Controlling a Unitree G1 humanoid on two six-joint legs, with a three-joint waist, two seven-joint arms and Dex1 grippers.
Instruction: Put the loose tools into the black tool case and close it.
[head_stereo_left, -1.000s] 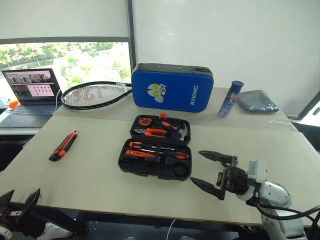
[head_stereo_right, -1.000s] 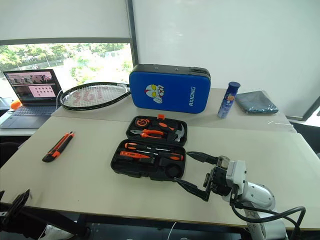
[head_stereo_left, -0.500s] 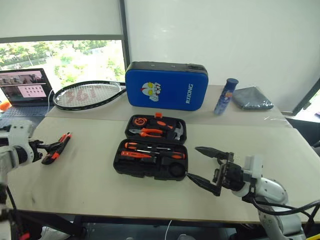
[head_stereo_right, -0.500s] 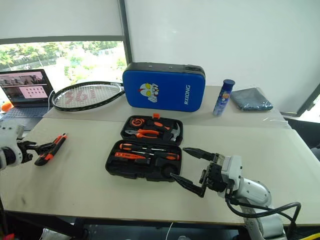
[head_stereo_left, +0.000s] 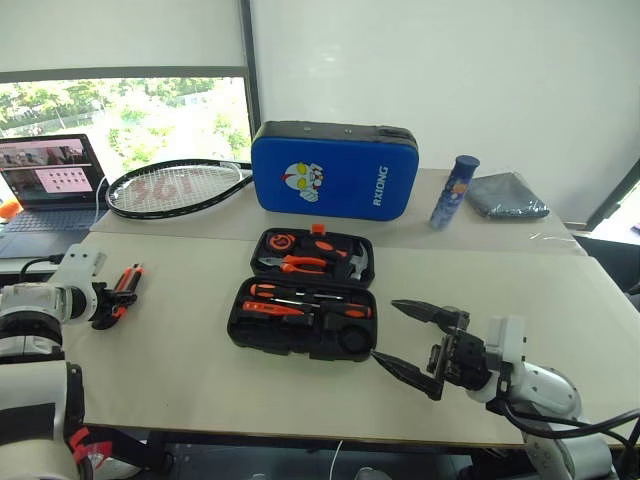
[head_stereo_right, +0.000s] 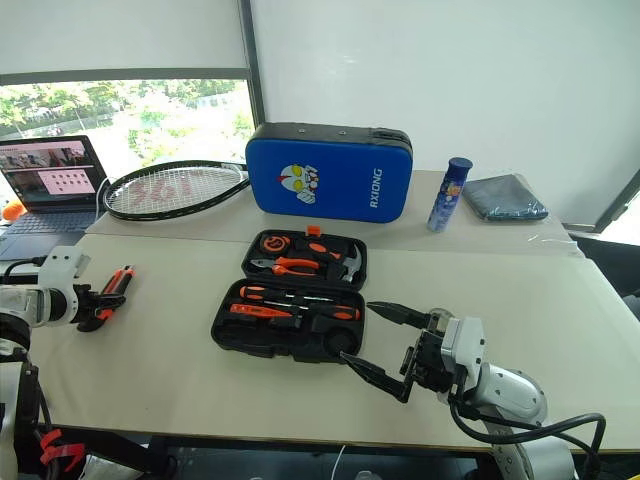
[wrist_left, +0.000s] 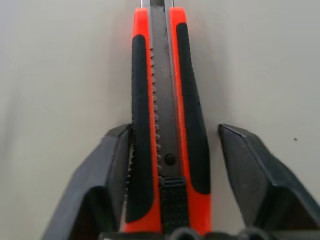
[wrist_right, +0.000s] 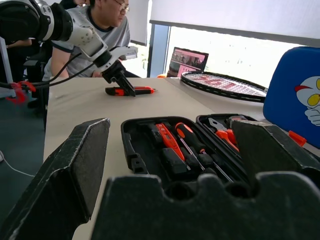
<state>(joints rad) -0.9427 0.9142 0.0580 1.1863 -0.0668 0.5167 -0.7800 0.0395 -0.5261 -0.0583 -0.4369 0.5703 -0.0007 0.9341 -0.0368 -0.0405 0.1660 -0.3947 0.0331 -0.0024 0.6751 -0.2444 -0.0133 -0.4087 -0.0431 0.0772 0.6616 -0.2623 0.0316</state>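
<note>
The left gripper (wrist_left: 170, 150) straddles the black-and-orange utility knife (wrist_left: 167, 110) lying on the pale table (head_stereo_left: 180, 370), fingers narrowed but not yet clamped. The right gripper (head_stereo_left: 415, 335) gapes wide beside the open black plastic tool case (head_stereo_left: 305, 295), mostly filled; stowing and closing remain.

You see the black-and-orange utility knife (wrist_left: 167, 125) lying flat on the table (head_stereo_left: 200, 380), well left of the black tool case (head_stereo_left: 305, 305), which lies open, screwdrivers (head_stereo_left: 300, 300) slotted inside.

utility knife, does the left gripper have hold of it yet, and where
Not clamped yet: the left gripper straddles the utility knife at its middle, one finger touching. The right gripper holds nothing.
</note>
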